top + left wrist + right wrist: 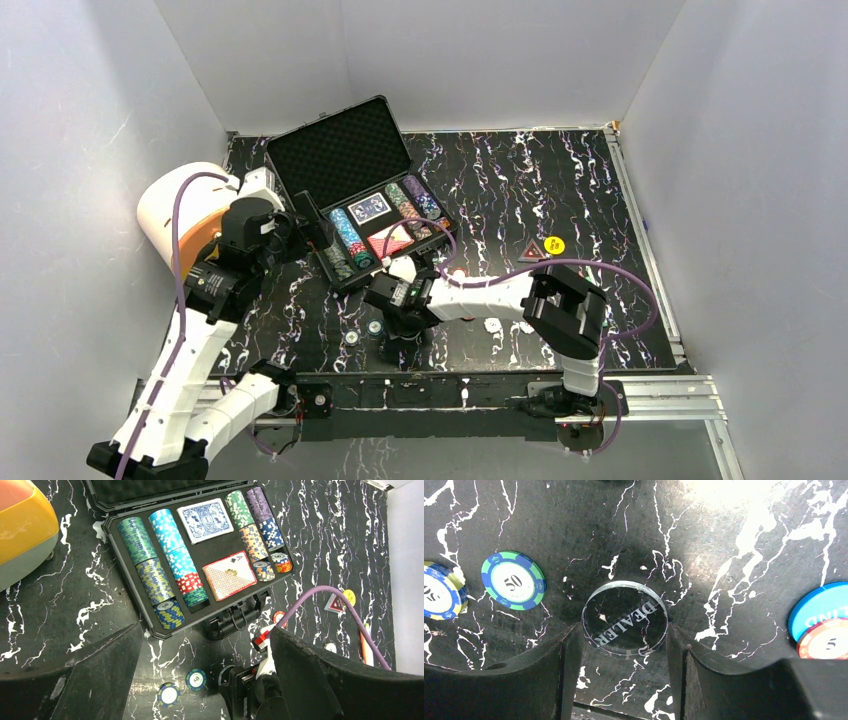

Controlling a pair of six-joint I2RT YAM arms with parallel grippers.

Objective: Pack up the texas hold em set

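Note:
The black case (340, 150) lies open at the back left, its foam tray (220, 545) filled with rows of chips, a blue card deck (205, 520) and a red deck (229, 575). My left gripper (300, 225) hovers open and empty above the case's left edge. My right gripper (395, 345) is low on the table, its fingers closed on the edges of a clear "DEALER" disc (625, 617) lying flat (624, 635). Loose green (513, 580) and blue-yellow (436, 590) chips lie left of it. The yellow button (555, 244) lies to the right.
A big white-and-orange cylinder (185, 215) stands left of the case. A red triangle marker (531, 251), an orange pen (366, 647), a red chip (279, 616) and blue (824, 607) and red (829, 640) chips lie on the black marbled table. Walls enclose three sides.

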